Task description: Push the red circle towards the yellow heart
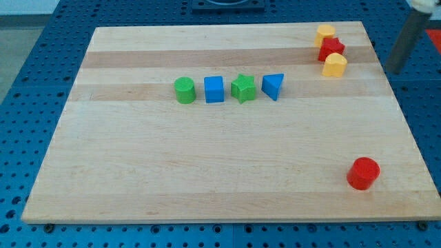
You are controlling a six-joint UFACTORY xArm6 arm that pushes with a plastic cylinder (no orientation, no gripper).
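The red circle (363,172) lies near the board's bottom right corner. The yellow heart (335,65) lies near the top right, just below a red star (331,47) and a second yellow block (325,33). My tip (394,70) is at the view's right, just past the board's right edge, to the right of the yellow heart and far above the red circle. It touches no block.
A row of blocks sits mid-board: a green circle (184,90), a blue square (214,89), a green star (242,88) and a blue triangle (273,85). The wooden board (207,165) rests on a blue perforated table.
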